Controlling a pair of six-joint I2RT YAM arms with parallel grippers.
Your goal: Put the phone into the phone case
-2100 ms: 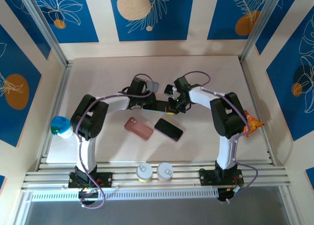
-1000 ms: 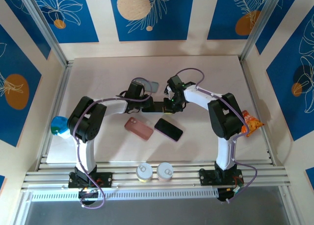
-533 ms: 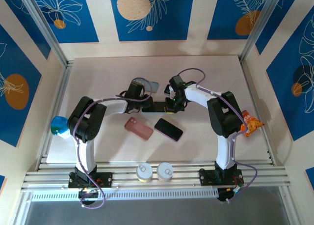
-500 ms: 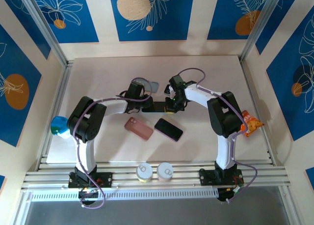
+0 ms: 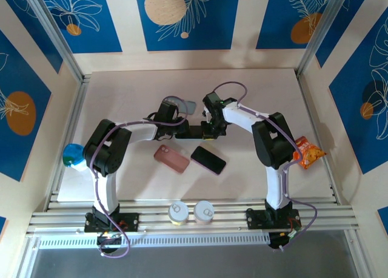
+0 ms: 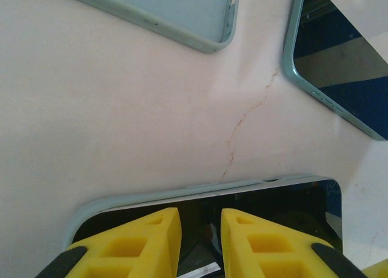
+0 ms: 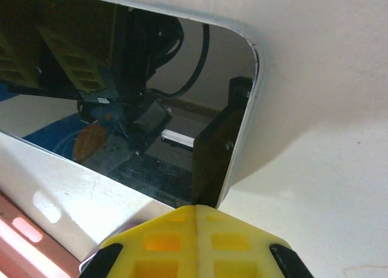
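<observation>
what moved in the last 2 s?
The right gripper turned a little in place; the left gripper edged left early on. Nothing taken or released: right stays shut, left slightly open over the teal-edged phone. Pink case, black phone and cans unmoved.
</observation>
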